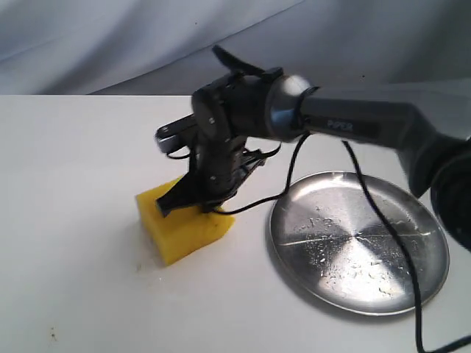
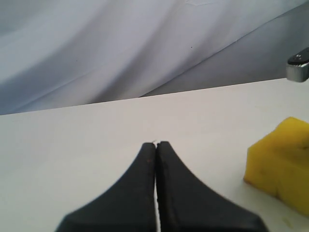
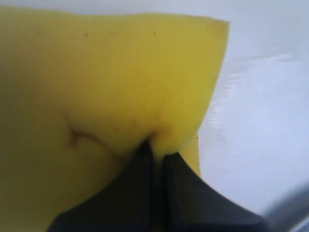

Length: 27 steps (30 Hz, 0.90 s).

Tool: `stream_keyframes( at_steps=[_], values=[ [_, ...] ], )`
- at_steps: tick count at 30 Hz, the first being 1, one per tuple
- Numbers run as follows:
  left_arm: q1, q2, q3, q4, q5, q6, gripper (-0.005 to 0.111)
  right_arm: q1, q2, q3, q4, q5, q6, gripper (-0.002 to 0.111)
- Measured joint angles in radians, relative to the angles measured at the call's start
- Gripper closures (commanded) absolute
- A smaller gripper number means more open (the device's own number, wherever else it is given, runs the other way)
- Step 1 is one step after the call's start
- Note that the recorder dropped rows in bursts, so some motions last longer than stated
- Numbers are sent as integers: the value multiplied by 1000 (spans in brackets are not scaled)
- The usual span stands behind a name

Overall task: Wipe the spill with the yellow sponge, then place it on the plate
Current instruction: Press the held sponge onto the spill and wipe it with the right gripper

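The yellow sponge [image 1: 184, 229] rests on the white table left of the plate [image 1: 358, 243], a round silver dish with speckles. My right gripper [image 1: 197, 200] reaches across from the right and is shut on the sponge's top, pinching a fold of foam [image 3: 164, 140] between its black fingers [image 3: 140, 174]. The sponge [image 2: 282, 166] also shows at the edge of the left wrist view. My left gripper [image 2: 156, 144] hovers over bare table with its fingers pressed together and nothing between them. It does not appear in the exterior view. No spill is visible; it may lie under the sponge.
A black cable [image 1: 383, 220] from the right arm hangs across the plate. Grey cloth [image 1: 110, 37] forms the backdrop behind the table's far edge. A small dark speck [image 1: 52, 335] lies on the table at the front left.
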Motion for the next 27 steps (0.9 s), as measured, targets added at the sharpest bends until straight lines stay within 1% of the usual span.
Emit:
stream_keyframes(
  at_steps=[4,8,11,16,18,20,22,27],
  values=[
    [0,0,0,0,0,0,107,110,0,0,0,17,-4,108],
    [0,0,0,0,0,0,107,190,-4,0,0,61,-6,108],
    [0,0,0,0,0,0,107,234,-21,13,0,80,-16,108],
    [0,0,0,0,0,0,107,274,-87,106,-16,54,-17,108],
    [0,0,0,0,0,0,107,271,-116,143,-68,27,21,108],
    [0,0,0,0,0,0,107,245,-131,157,-114,17,56,108],
    [0,0,0,0,0,0,107,203,-137,162,-142,5,69,108],
    [0,0,0,0,0,0,107,57,-128,162,-168,-46,89,108]
  ],
)
